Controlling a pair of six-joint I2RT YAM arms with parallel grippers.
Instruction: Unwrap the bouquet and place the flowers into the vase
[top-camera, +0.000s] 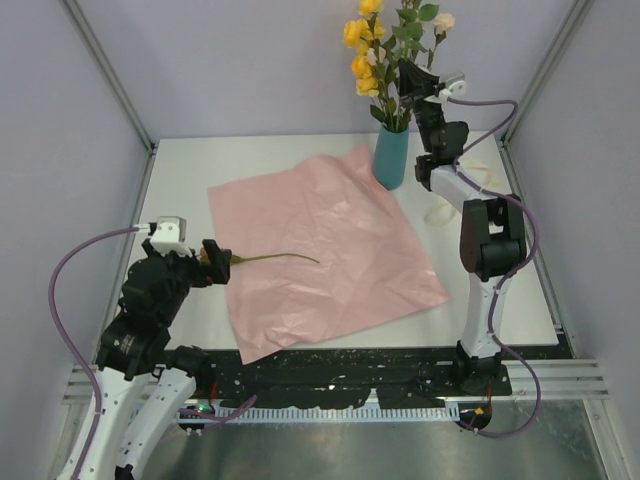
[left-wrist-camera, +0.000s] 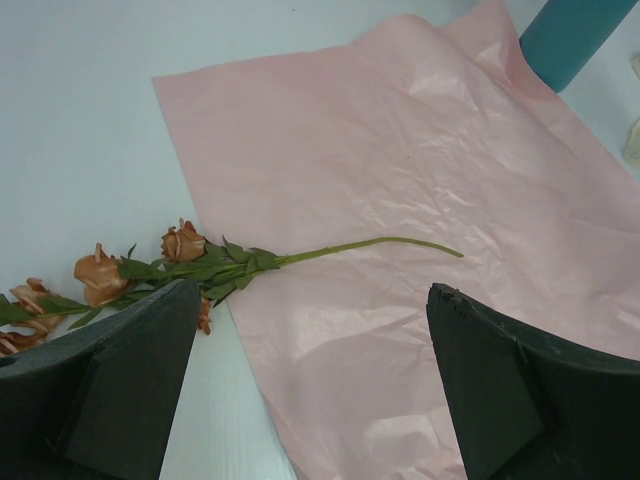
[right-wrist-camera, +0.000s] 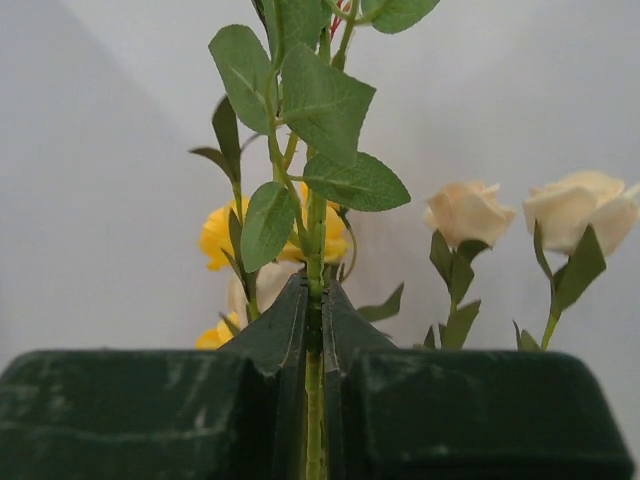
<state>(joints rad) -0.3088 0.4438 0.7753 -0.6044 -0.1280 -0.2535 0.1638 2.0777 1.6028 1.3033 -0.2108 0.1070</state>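
The unwrapping looks done. The pink paper (top-camera: 320, 250) lies spread flat on the bench (top-camera: 180, 180) with no bundle on it, and a cream strip (top-camera: 439, 213), likely the ribbon, lies loose beside the right arm. Most of the flowers (top-camera: 366, 50) stand in the teal vase (top-camera: 391, 160), which sits upright at the paper's far corner; yellow and cream blooms with green leaves rise from its rim.

The right claw (right-wrist-camera: 315, 320) is above the vase, clamped tight on a leafy green stem (right-wrist-camera: 316, 215) that runs upright between its fingers. Whether the foot of that stem is fully seated in the vase cannot be told from these views.

One flower is left out. An orange-flowered stem (left-wrist-camera: 300, 255) lies flat, its bare end on the paper and its rusty blooms off the paper's near-left edge on the bench. The left claw (left-wrist-camera: 312, 300) hovers well above it with its jaws wide apart, gripping nothing.

By this showing the task is near its end. What is left is to let go of the stem at the vase, then lift the last stem and stand it there too.
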